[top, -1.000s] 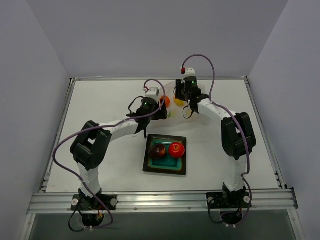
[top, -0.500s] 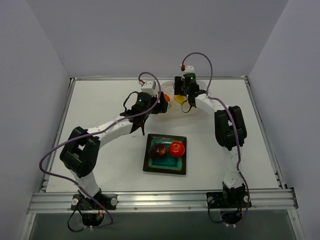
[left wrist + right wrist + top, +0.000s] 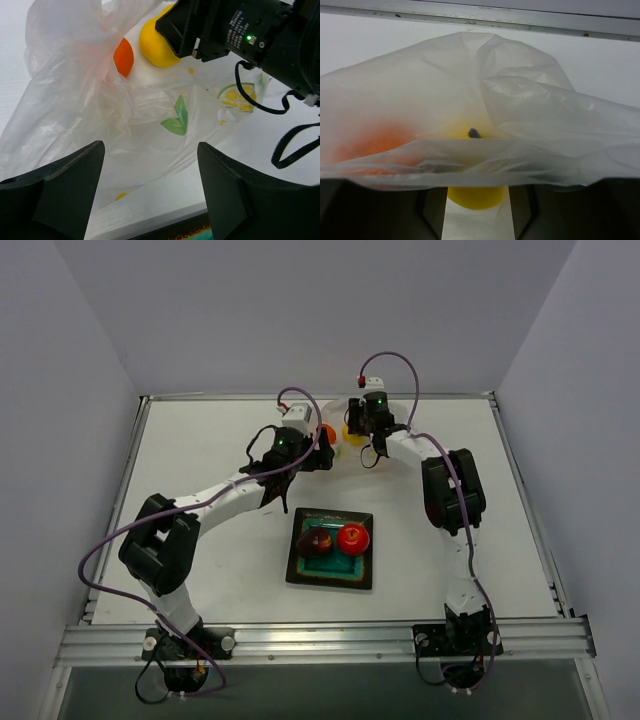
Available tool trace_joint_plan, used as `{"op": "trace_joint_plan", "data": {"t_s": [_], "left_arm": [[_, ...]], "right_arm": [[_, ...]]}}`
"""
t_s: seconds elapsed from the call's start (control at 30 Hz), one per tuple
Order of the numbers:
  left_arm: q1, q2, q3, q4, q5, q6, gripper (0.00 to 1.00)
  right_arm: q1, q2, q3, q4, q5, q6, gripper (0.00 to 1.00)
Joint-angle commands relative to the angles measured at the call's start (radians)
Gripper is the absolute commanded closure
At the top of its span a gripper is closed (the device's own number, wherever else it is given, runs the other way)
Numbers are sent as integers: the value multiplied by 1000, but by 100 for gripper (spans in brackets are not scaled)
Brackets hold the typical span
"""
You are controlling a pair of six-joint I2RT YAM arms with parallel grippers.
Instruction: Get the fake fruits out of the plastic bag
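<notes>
The plastic bag [image 3: 100, 115] lies wrinkled at the far middle of the table. The orange fruit [image 3: 124, 57] and the yellow fruit [image 3: 152, 42] are in it; they also show in the top view, orange [image 3: 325, 433] and yellow [image 3: 351, 430]. My right gripper [image 3: 358, 430] reaches into the bag; in its wrist view [image 3: 476, 192] the jaws close on the yellow fruit [image 3: 476, 197], with bag film [image 3: 520, 115] draped over the fingertips. My left gripper [image 3: 150, 160] is open and empty just in front of the bag [image 3: 318, 454]. The dark red fruit [image 3: 319, 540] and bright red fruit [image 3: 352, 536] sit on the plate.
The square teal plate [image 3: 330, 570] with dark rim stands in the middle of the table; its edge shows under my left fingers [image 3: 195, 234]. A metal rail [image 3: 480, 17] runs along the table's far edge behind the bag. The right gripper's black body [image 3: 240, 30] crowds the bag's right side.
My left gripper has moved up. My right gripper has moved down onto the yellow fruit. The plate and red fruits have not moved.
</notes>
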Motion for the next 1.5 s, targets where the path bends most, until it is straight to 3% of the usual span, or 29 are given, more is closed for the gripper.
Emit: {"op": "trace_joint_plan", "data": {"t_s": [0.0, 0.3, 0.5, 0.73, 0.97, 1.3, 1.47], "left_arm": [[7, -78, 21, -26, -48, 40, 27], [5, -45, 6, -53, -52, 45, 25], [5, -8, -40, -18, -69, 3, 25], [8, -75, -33, -27, -49, -15, 26], [26, -146, -5, -75, 3, -37, 26], [74, -253, 39, -213, 17, -48, 26], [83, -342, 27, -311, -58, -21, 25]], "right_arm": [[-2, -101, -68, 32, -55, 21, 82], [1, -360, -399, 244, -221, 145, 82], [0, -459, -495, 322, -321, 257, 82], [13, -566, -561, 304, -371, 340, 82], [55, -804, -660, 235, -362, 329, 81], [268, -1020, -868, 201, -273, 328, 80], [479, -1196, -975, 81, -134, 305, 80]]}}
